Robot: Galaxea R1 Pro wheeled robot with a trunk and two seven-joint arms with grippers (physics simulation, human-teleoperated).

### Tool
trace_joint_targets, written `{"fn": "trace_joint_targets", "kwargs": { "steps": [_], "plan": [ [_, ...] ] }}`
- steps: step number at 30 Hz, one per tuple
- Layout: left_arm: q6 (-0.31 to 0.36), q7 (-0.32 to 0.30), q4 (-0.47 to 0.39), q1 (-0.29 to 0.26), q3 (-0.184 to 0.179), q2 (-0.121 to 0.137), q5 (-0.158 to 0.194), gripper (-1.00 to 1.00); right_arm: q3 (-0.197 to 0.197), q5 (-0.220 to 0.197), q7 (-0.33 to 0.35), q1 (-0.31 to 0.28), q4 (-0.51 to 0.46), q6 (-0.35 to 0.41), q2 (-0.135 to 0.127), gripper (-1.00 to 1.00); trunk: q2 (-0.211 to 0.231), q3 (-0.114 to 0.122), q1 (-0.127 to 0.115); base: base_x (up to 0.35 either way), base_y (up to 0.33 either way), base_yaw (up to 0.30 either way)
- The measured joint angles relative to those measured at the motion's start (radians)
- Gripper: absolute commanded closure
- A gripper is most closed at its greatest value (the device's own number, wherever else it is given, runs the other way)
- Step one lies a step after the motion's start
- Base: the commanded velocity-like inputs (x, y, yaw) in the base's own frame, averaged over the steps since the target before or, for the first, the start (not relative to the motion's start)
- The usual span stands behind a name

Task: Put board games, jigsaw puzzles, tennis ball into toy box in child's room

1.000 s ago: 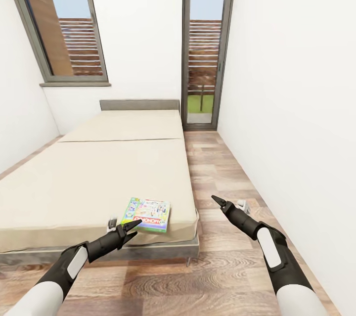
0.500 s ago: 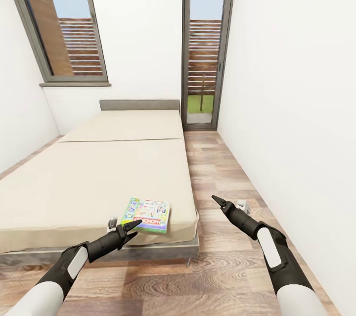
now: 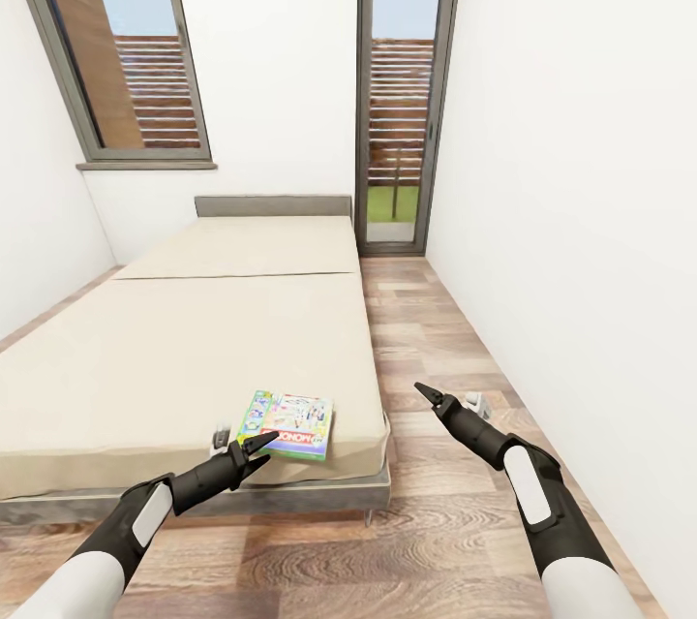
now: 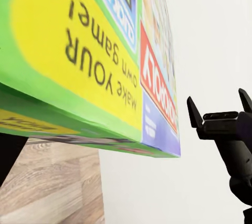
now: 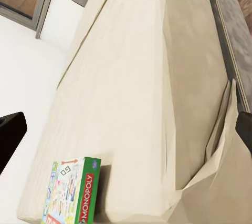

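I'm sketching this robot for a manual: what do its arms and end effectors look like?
Both arms have white upper segments and black forearms with a white oval panel. The left end effector and right end effector are slim black pointed fingers. No cables or markings are visible.

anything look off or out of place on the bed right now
Mostly tidy. One board game is held tilted just above the foot corner of the bed, turned slightly askew to its edge. The left gripper holds it by the edge. Nothing looks spilled or damaged.
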Motion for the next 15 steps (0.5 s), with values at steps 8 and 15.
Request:
{"fn": "trace_joint_targets", "kwargs": {
  "steps": [8, 15],
  "plan": [
    [0.000, 0.000, 0.000, 0.000, 0.000, 0.000, 0.001, -1.00, 0.000, 0.000, 0.000, 0.000, 0.000, 0.000, 0.000, -1.00, 0.000, 0.000, 0.000, 0.006, 0.000, 0.000],
    [0.000, 0.002, 0.001, 0.000, -0.005, 0.000, -0.013, 1.00, 0.000, 0.000, 0.000, 0.000, 0.000, 0.000, 0.000, -1.00, 0.000, 0.000, 0.000, 0.044, 0.000, 0.000]
  ]
}}
